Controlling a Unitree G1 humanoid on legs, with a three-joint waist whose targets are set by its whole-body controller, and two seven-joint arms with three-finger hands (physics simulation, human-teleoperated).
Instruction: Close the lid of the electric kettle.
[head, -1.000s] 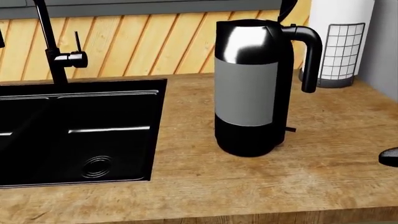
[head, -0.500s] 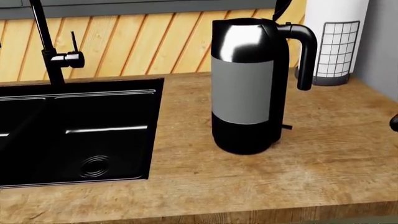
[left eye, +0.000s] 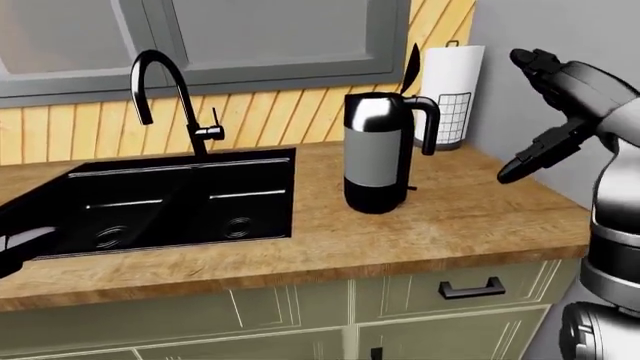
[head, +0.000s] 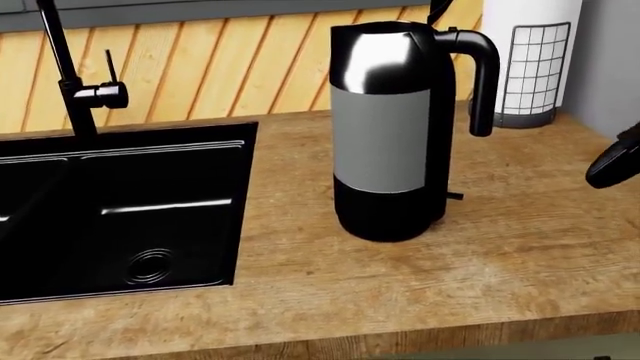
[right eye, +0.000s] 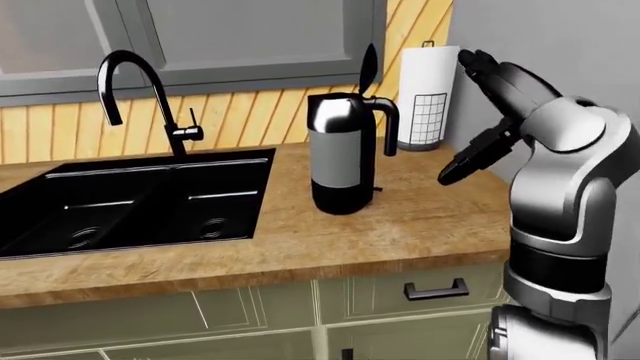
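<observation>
On the wooden tabletop (left eye: 480, 217), I'm seeing the kettle (left eye: 376, 154) standing right of the sink (left eye: 180, 199), lid (left eye: 410, 69) sticking upright. My right robot hand (left eye: 545, 112) is hovering beyond it, fingers spread, touching nothing. Left robot hand: can't tell.

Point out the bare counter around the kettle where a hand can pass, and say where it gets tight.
Open wood lies between the kettle and the sink, along the counter's near edge, and right of the kettle under the raised right hand. It is tighter between the kettle's handle and the paper towel roll by the wall. The upright lid has clear air above.
</observation>
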